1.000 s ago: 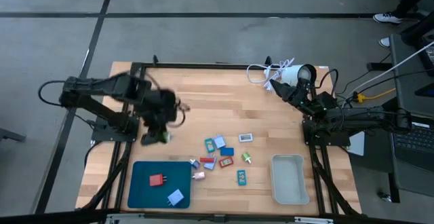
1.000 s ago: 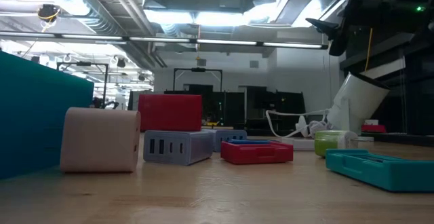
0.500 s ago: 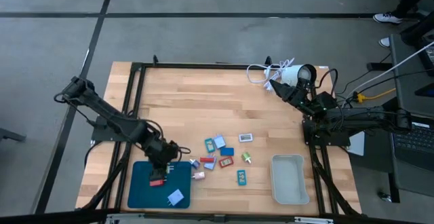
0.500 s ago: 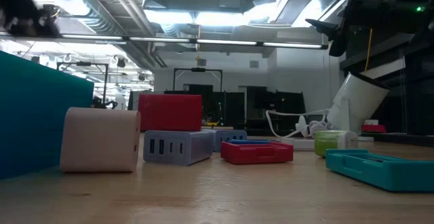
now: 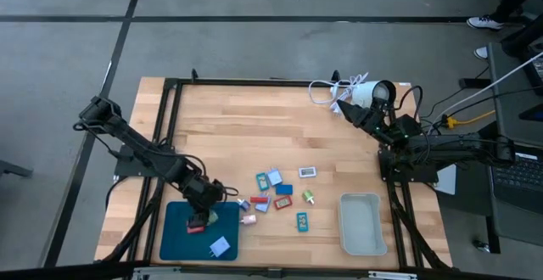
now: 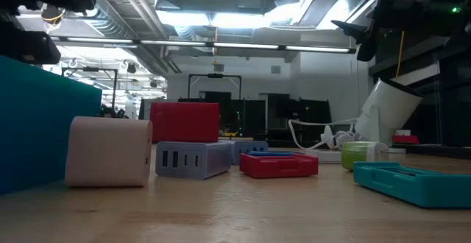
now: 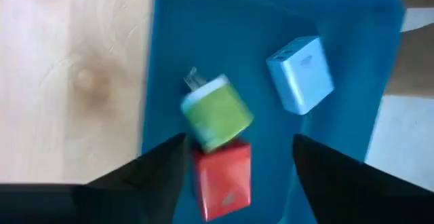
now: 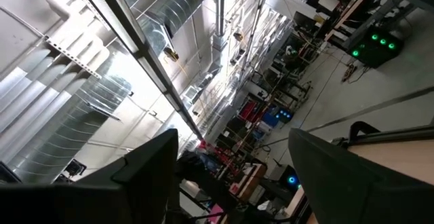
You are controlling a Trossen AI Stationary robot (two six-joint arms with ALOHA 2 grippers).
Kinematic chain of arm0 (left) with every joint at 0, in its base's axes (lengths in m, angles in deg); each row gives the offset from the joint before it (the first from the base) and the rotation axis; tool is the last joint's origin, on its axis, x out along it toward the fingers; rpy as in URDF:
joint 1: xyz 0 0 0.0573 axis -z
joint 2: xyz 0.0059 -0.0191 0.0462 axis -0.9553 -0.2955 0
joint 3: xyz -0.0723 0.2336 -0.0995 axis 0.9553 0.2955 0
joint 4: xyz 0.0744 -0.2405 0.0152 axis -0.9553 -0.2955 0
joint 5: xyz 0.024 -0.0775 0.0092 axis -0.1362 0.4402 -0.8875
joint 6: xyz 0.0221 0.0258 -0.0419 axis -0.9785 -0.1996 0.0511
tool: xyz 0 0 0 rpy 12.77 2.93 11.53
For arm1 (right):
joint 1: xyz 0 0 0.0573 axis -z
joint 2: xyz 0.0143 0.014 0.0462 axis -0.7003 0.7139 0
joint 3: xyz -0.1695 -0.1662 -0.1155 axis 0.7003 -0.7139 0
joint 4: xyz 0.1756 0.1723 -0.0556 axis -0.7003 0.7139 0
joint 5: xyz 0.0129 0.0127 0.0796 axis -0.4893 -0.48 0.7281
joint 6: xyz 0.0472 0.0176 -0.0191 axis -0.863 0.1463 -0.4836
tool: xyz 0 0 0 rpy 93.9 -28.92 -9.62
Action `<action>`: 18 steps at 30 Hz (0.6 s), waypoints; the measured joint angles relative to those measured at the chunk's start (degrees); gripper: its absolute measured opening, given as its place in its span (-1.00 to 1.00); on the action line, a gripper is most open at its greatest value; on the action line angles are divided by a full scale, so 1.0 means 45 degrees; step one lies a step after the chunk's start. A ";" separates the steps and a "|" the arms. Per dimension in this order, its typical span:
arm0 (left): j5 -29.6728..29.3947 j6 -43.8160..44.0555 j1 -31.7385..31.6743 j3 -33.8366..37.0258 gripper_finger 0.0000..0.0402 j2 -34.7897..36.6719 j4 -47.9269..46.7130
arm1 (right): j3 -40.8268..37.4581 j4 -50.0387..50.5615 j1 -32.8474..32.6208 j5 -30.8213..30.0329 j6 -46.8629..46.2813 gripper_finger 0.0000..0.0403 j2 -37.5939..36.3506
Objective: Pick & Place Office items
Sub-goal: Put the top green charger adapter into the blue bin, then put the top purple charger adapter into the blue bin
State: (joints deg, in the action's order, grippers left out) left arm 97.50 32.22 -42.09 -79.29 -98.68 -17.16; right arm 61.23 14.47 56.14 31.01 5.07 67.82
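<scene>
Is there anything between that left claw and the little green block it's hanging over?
Nothing visible. The left end effector is open just above the green block, which lies in the blue tray, against a red block. A light blue block sits apart.

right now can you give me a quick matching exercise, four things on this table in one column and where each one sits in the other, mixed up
Things:
1. green charger block
2. grey bin
3. white lamp
4. left tool

Places:
A. far right corner of the table, by a white cord
B. in the blue tray, leaning on the red block
C. open, just above the blue tray
D. near right part of the table, with nothing seen in it

Pairs: 1-B, 2-D, 3-A, 4-C
</scene>
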 joint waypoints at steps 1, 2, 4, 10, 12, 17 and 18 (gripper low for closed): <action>0.0092 0.0002 0.0000 0.0000 0.36 0.0002 0.0222 | 0.0000 0.0005 0.0003 -0.0005 0.0005 0.41 0.0002; 0.0240 0.0053 -0.0001 -0.0001 0.39 0.0002 0.0391 | 0.0000 0.0004 0.0001 -0.0005 0.0005 0.41 0.0005; 0.0634 0.0313 -0.0052 -0.0097 0.41 0.0002 0.0343 | 0.0000 0.0005 -0.0001 -0.0043 0.0005 0.41 0.0003; 0.0755 0.0552 -0.0671 -0.1182 0.35 0.0177 -0.0286 | 0.0000 0.0005 0.0003 -0.0063 0.0000 0.41 0.0002; 0.0256 0.0280 -0.1015 -0.1695 0.34 0.0216 -0.1128 | 0.0000 0.0005 -0.0002 -0.0058 0.0000 0.41 0.0002; -0.1154 -0.2453 -0.1913 -0.3146 0.33 0.0241 -0.3222 | 0.0000 0.0010 -0.0001 0.0000 0.0005 0.41 0.0004; -0.1327 -0.3038 -0.2211 -0.3300 0.33 0.0194 -0.3456 | 0.0000 0.0014 0.0003 0.0001 0.0005 0.41 0.0005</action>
State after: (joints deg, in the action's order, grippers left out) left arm 91.53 18.54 -52.04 -94.14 -97.81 -32.72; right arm 61.23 14.53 56.15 31.01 5.09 67.84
